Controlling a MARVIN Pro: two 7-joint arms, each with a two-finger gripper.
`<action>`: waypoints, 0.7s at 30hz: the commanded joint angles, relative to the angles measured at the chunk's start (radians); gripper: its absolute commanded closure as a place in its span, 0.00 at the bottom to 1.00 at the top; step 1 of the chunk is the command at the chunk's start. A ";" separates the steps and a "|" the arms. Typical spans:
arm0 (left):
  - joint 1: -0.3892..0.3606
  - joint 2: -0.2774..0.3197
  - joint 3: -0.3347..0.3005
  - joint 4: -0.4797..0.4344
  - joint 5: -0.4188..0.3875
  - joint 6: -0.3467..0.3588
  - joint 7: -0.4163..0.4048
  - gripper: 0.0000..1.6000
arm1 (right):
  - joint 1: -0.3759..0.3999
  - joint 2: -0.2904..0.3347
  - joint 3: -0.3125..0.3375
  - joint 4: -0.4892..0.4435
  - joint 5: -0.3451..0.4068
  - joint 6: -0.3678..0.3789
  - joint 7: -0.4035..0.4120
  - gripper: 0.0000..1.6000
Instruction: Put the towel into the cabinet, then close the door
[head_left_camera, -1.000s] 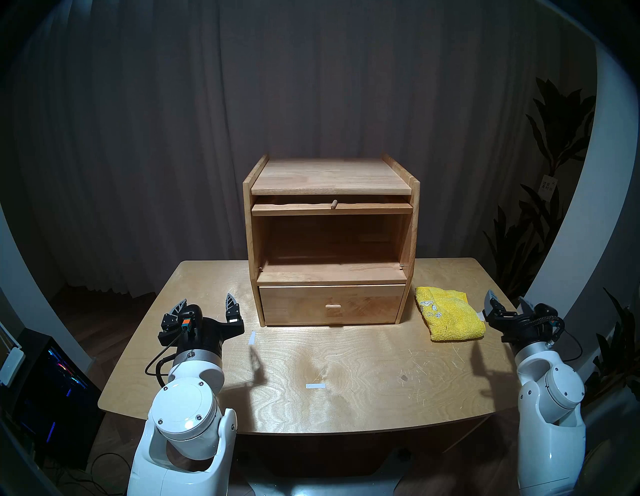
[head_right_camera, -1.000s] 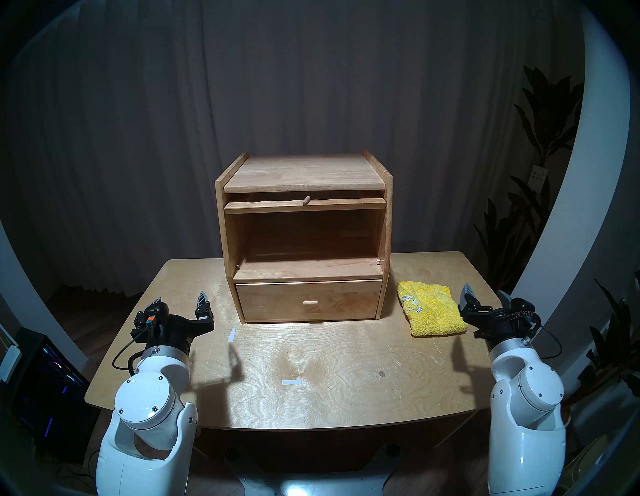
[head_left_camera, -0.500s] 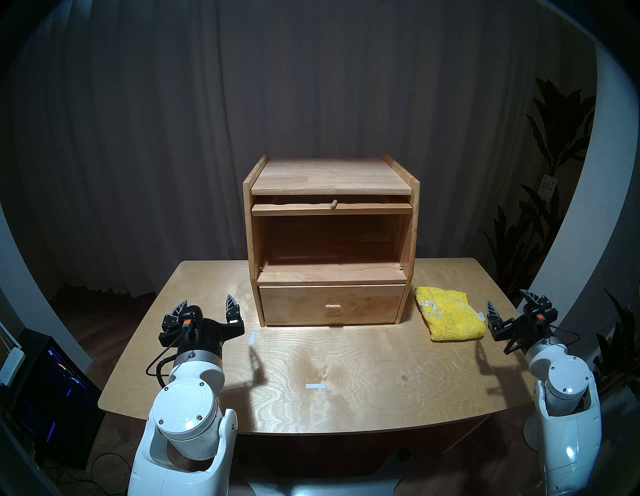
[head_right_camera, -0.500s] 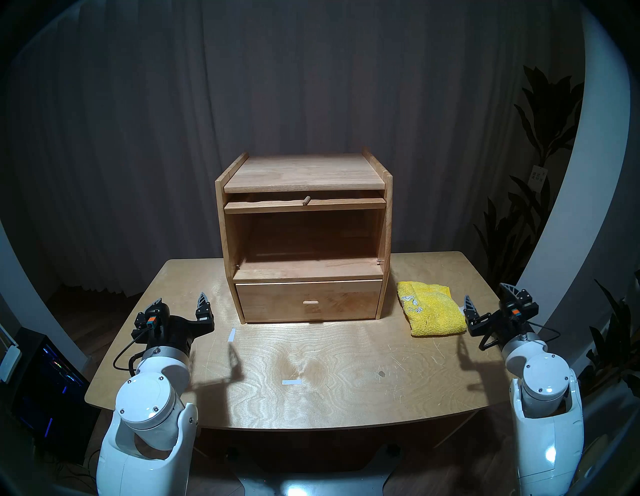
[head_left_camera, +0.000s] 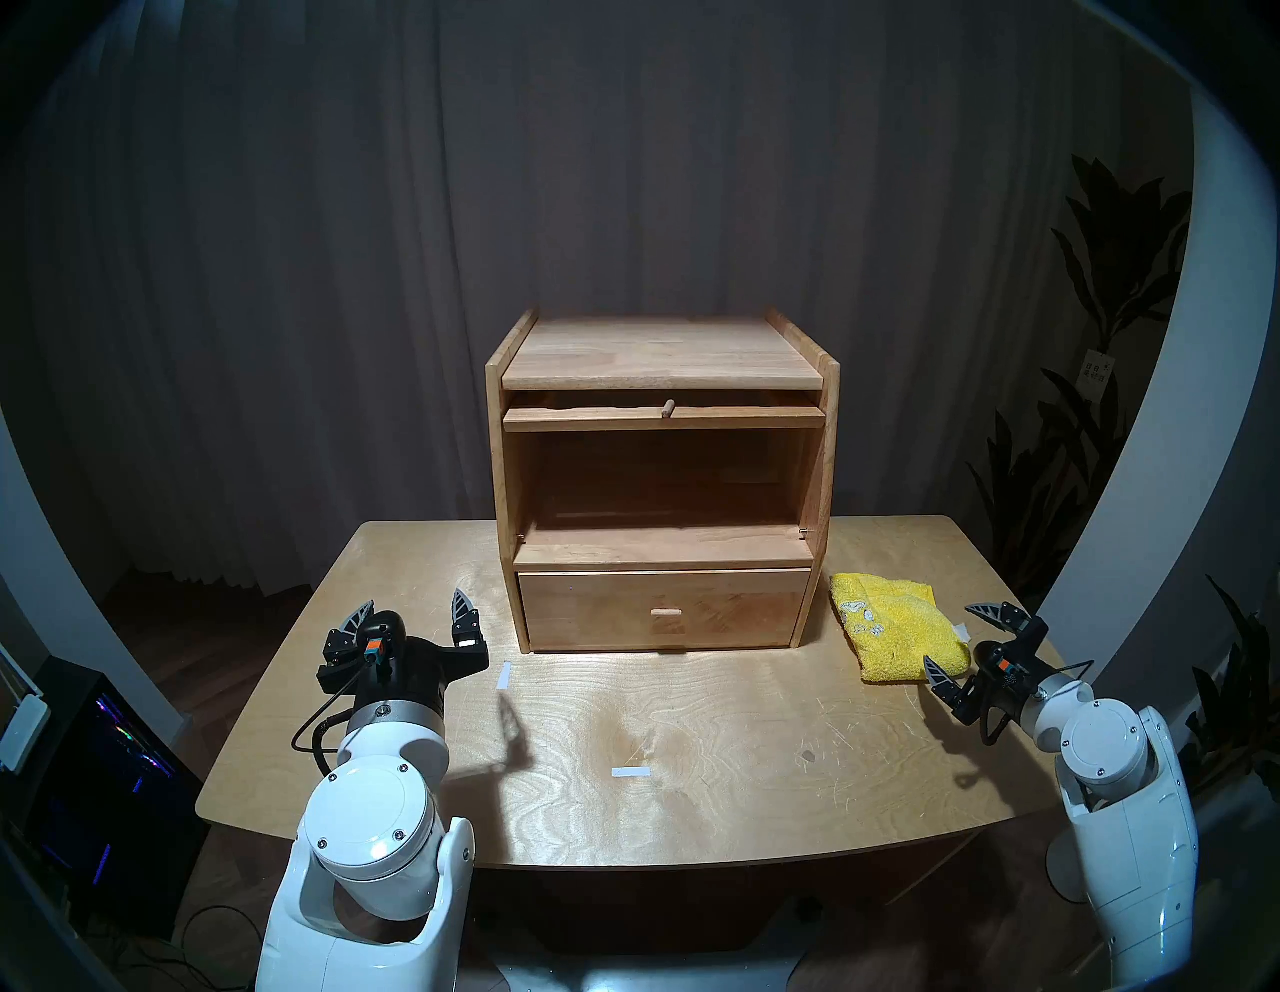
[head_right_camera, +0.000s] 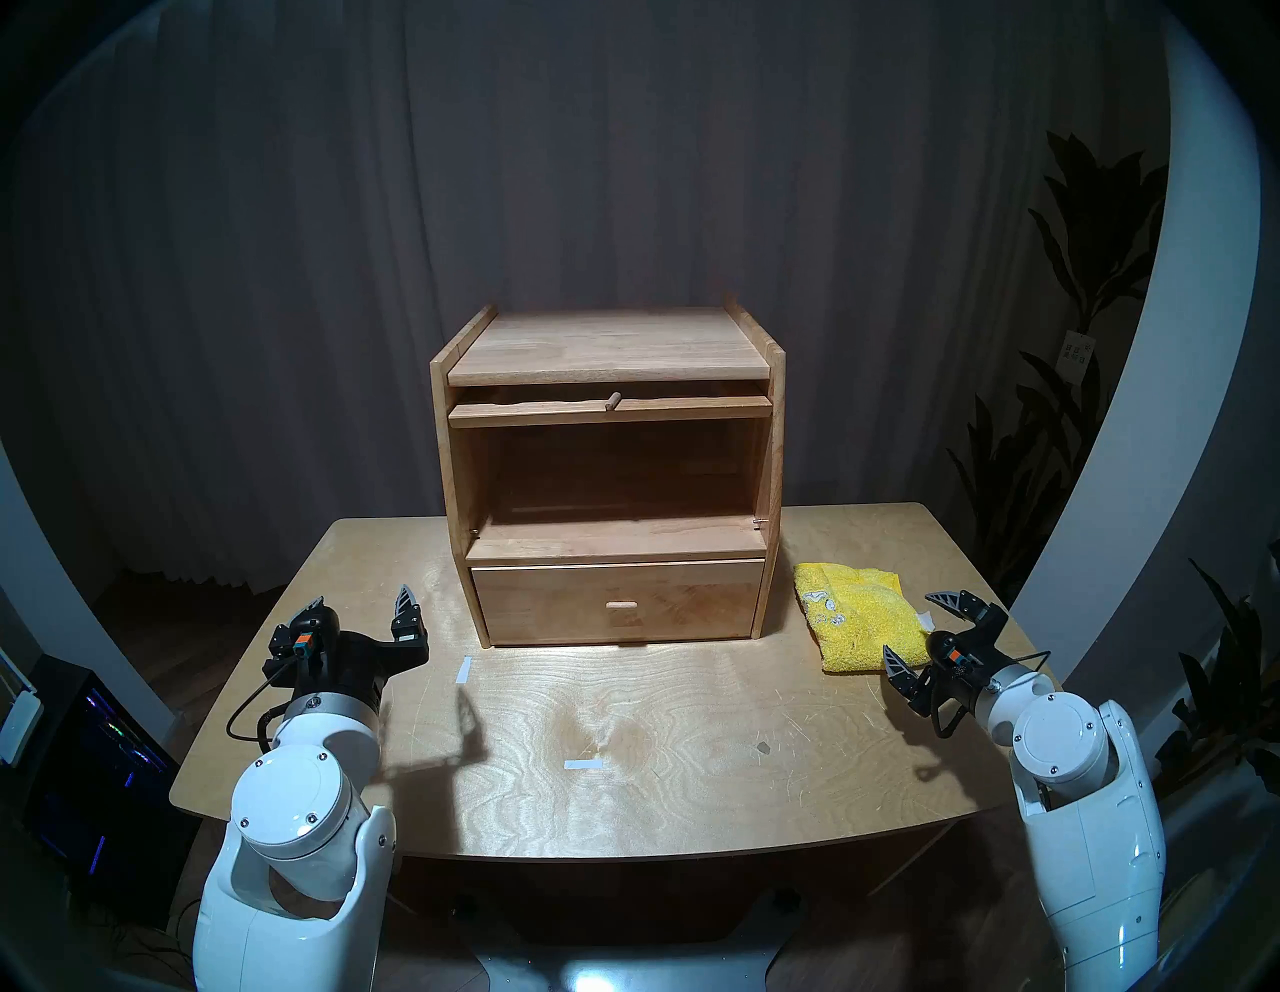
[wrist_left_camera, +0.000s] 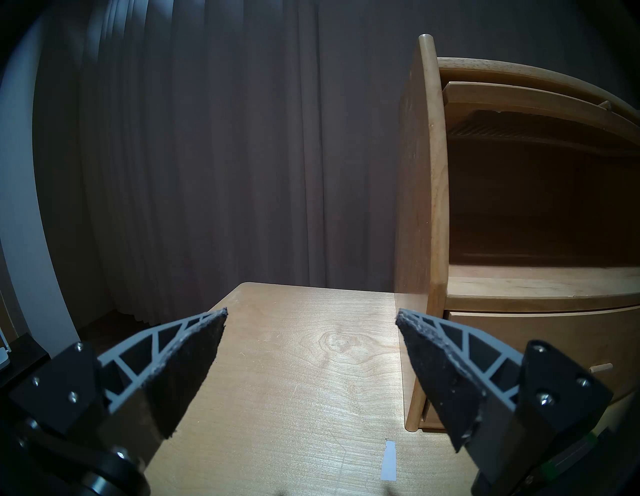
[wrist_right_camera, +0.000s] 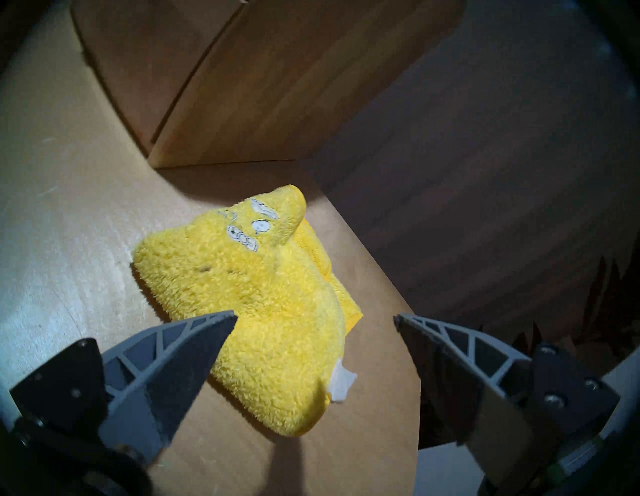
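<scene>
both grippers gape empty: the right gripper (head_left_camera: 961, 641) hovers at the near right corner of the towel (head_left_camera: 893, 634), lying right of the cabinet (head_left_camera: 661, 478). pinching only one fluffy layer could let it unfold and snag.

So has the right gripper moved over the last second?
Yes. The right gripper has rolled and swung inward: measured against the unmoved towel, one finger now overlaps its near right corner, the other points above its right edge. It is open.

Right pincer (wrist_right_camera: 315, 320) agape — yellow towel (wrist_right_camera: 263, 304) below, untouched.
</scene>
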 joint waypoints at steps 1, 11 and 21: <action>-0.004 0.000 0.001 -0.022 0.001 -0.004 0.000 0.00 | 0.092 0.116 -0.034 0.025 -0.089 -0.100 0.125 0.00; -0.002 0.000 0.002 -0.026 0.001 -0.003 0.000 0.00 | 0.204 0.147 -0.153 0.215 -0.091 -0.189 0.158 0.00; -0.002 0.000 0.001 -0.026 0.001 -0.003 -0.001 0.00 | 0.323 0.115 -0.226 0.367 -0.117 -0.213 0.055 0.00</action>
